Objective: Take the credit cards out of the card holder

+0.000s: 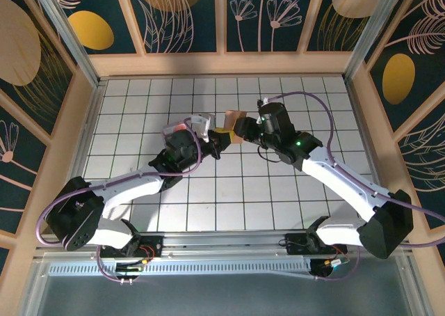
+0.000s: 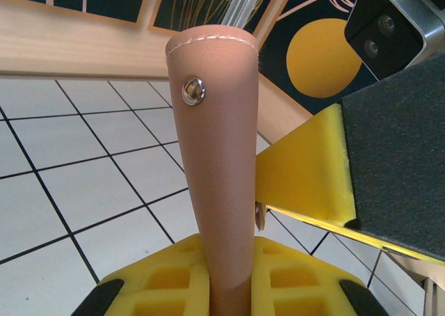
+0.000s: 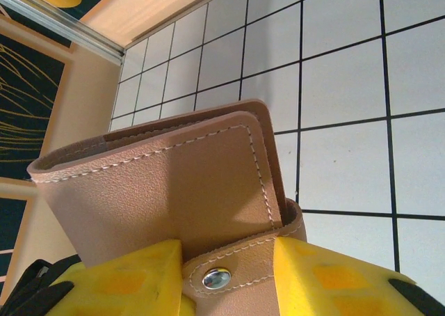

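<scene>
The card holder [image 1: 234, 121] is a folded tan leather wallet with white stitching, held up above the tiled table between both arms. My left gripper [image 1: 221, 140] is shut on its lower edge. In the left wrist view the leather [image 2: 212, 156] rises straight out from between the yellow pads [image 2: 153, 278], with a metal snap [image 2: 193, 91] near its top. My right gripper [image 3: 226, 281] is part open around the holder's snap strap [image 3: 233, 274], and the folded body [image 3: 160, 191] stands above its fingers [image 3: 334, 274]. One right finger [image 2: 306, 184] presses the holder's side. The credit cards are hidden.
A small clear box [image 1: 186, 127] with red inside sits by my left wrist. The white tiled table [image 1: 139, 114] is bounded by wooden walls [image 1: 222, 62]. My two forearms [image 1: 334, 170] slant inward toward the table's middle.
</scene>
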Robot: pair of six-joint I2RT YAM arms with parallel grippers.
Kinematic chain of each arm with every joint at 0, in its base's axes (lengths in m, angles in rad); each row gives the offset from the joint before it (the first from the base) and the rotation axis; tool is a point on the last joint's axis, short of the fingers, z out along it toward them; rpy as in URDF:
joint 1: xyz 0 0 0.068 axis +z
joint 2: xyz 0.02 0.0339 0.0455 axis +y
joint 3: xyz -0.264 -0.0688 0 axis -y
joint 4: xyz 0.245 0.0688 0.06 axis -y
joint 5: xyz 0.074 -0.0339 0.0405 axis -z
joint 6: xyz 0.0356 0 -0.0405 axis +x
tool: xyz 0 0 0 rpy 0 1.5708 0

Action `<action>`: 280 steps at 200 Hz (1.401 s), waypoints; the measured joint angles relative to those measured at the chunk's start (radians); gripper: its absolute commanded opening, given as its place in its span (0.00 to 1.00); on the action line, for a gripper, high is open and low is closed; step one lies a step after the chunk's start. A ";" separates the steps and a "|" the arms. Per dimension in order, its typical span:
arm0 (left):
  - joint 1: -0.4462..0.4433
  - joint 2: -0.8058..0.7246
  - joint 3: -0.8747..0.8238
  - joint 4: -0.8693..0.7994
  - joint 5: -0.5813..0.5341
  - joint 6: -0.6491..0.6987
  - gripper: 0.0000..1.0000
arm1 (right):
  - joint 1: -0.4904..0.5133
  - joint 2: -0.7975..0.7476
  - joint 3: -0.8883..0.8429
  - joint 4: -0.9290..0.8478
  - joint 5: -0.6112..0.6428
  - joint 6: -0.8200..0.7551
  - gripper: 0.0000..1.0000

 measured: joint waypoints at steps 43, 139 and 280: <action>0.000 0.000 0.000 0.008 0.000 -0.008 0.00 | 0.004 0.000 0.000 0.013 -0.006 -0.031 0.47; 0.010 0.000 0.000 0.021 0.029 -0.063 0.00 | 0.023 -0.001 -0.002 0.023 0.027 -0.109 0.44; 0.012 0.000 0.000 0.021 0.042 -0.064 0.00 | 0.010 -0.025 -0.017 0.030 0.003 -0.117 0.05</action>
